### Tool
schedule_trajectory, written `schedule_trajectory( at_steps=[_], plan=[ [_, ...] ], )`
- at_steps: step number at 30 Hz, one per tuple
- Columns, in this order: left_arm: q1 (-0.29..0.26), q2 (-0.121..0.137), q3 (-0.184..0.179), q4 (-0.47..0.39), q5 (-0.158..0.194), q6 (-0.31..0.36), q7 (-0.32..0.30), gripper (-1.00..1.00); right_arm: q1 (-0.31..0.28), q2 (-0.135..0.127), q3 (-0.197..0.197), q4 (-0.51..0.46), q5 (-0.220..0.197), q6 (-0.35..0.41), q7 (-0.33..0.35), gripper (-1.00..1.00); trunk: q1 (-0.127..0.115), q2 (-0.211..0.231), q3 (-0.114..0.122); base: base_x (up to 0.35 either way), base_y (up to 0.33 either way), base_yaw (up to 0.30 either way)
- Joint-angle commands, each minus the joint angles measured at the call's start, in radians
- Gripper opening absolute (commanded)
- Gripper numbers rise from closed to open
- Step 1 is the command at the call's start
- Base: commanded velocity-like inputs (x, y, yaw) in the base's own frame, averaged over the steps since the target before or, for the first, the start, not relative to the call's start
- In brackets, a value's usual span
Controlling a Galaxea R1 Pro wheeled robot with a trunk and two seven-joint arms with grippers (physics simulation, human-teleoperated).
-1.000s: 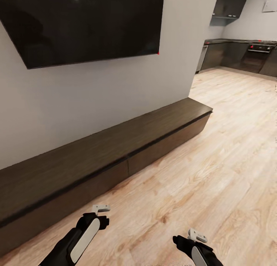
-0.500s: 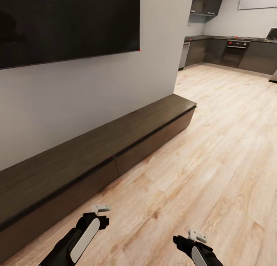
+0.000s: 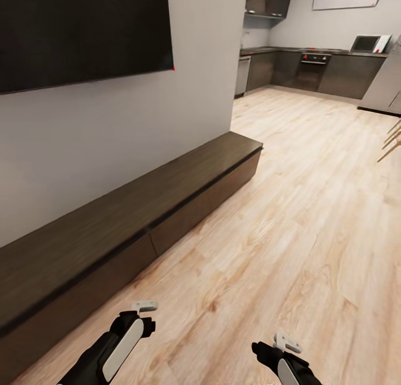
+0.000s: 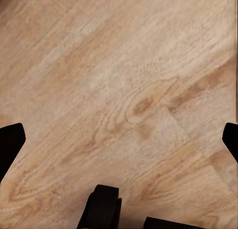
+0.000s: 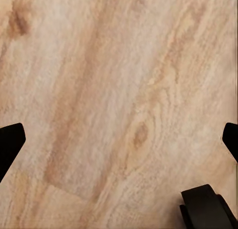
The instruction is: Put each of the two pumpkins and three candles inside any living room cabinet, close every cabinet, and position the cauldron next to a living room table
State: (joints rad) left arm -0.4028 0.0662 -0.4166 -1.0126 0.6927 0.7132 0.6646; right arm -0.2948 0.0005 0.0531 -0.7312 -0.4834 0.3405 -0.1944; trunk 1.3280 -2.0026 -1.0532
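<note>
the cabinet (image 3: pixel 139 218) is the one task thing you have in sight: the low dark-brown unit running along the wall under the big black screen (image 3: pixel 78 34), its plain fronts flush and shut as far as you can see, its top bare. over the last second the whole head picture has slid, so the cabinet's far end now sits further left and more of the kitchen (image 3: pixel 312 67) and the open wood floor (image 3: pixel 289 218) has come in on the right, along with a few pale chair legs at the edge; that reads as your base or head turning right, not as the cabinet moving. it means you're swinging away from the cabinet to look for the pumpkins, candles and cauldron, and nothing seems to have been collected yet. your left tool (image 3: pixel 146 306) hangs low near the cabinet's front, your right tool (image 3: pixel 287 342) low over bare floor, both carried the same as a second ago. in the wrist views each tool's dark fingertips (image 4: pixel 11 139) (image 5: pixel 11 137) sit at opposite edges with only floorboards between them, so both are spread wide and carrying nothing.
</note>
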Motion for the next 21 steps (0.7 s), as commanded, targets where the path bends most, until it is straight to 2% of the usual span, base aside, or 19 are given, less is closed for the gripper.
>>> schedule_trajectory(
  at_steps=[1, 21],
  plan=[
    [-0.001, 0.001, -0.004, -0.001, 0.010, 0.000, 0.010, 1.00, 0.000, 0.000, 0.004, -0.001, -0.009, 0.001, -0.009, 1.00, 0.000, 0.000, -0.002, 0.000, 0.000, -0.229],
    [-0.001, 0.001, -0.004, 0.000, 0.011, 0.000, 0.010, 1.00, 0.000, 0.000, 0.004, 0.003, -0.009, -0.003, -0.008, 1.00, 0.000, 0.000, -0.020, 0.000, 0.000, -0.235]
  ],
)
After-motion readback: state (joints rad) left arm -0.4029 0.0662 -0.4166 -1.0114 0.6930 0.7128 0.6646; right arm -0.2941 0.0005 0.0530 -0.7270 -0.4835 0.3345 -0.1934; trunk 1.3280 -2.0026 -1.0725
